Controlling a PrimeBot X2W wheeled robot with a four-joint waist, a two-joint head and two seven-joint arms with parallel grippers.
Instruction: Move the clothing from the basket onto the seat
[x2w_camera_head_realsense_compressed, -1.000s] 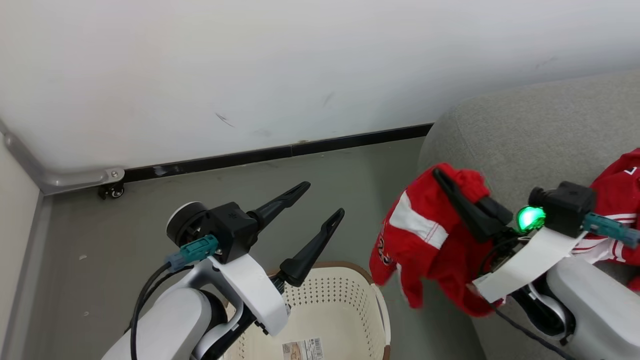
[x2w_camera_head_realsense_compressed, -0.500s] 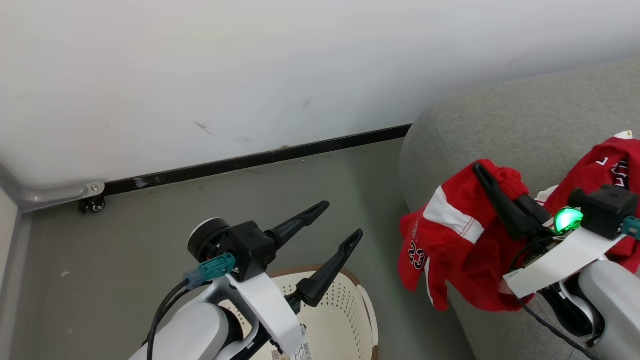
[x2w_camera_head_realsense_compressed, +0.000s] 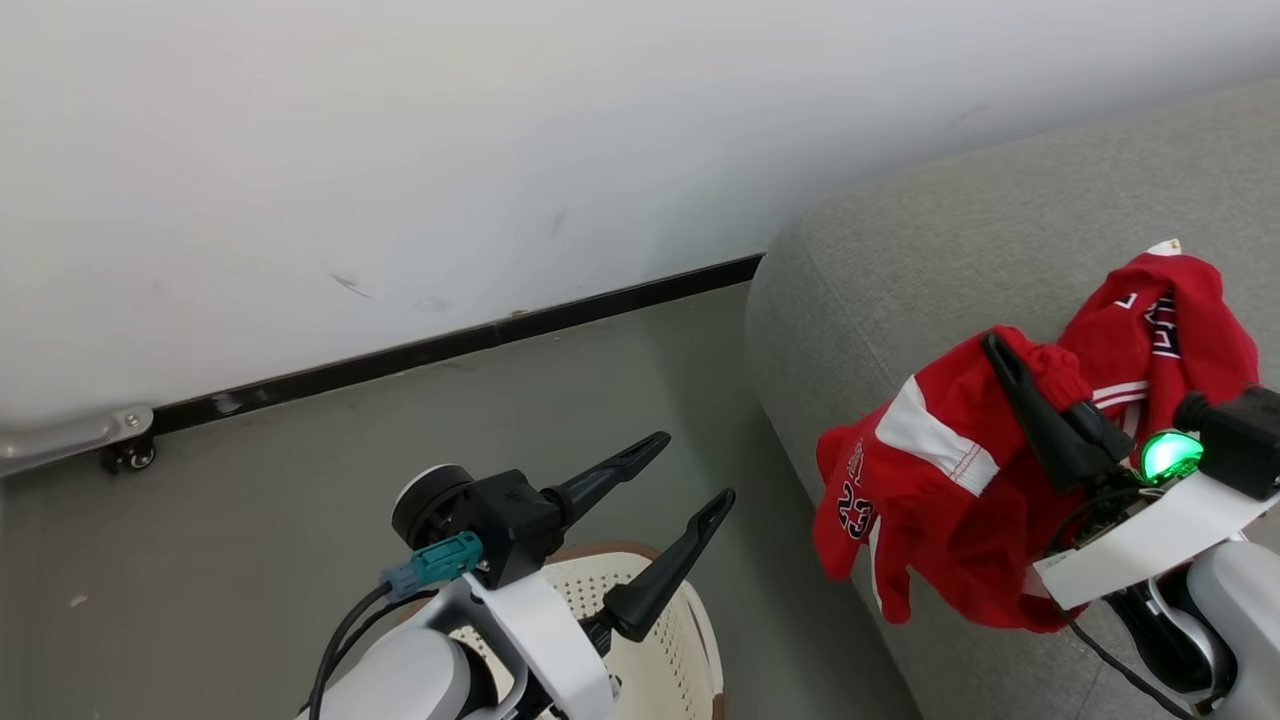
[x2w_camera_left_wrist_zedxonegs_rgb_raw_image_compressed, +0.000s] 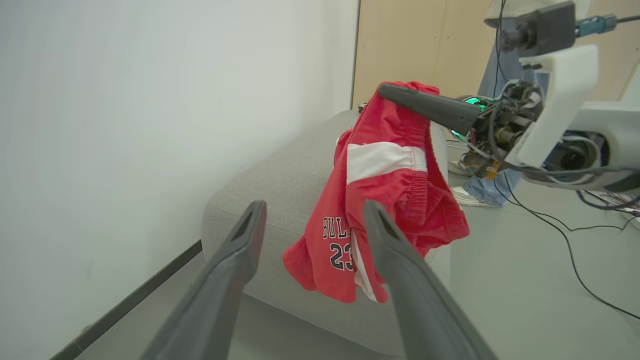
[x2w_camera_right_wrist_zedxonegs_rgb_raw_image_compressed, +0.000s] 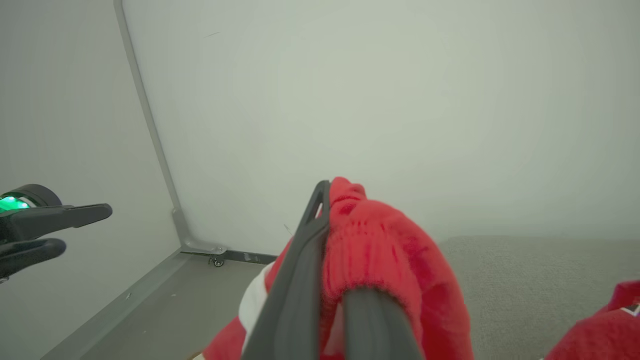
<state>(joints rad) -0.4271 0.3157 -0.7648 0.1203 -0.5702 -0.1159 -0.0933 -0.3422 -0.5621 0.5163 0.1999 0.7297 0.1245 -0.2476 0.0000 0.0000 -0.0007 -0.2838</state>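
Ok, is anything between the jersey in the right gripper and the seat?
Nothing visible. The right gripper holds the jersey over the seat edge, its lower part hanging past the side. A second jersey lies further along the cushion.

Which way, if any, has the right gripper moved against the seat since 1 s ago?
Yes: the right gripper, shut on the clothing, moved rightward from the left edge of the seat further over it.

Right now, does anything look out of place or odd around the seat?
Nothing looks damaged or spilled. One red garment hangs bunched from the right tool at the edge of the seat, not yet laid down, with part dangling down the side. A second red garment lies crumpled on the seat. Loose cables trail across the floor.
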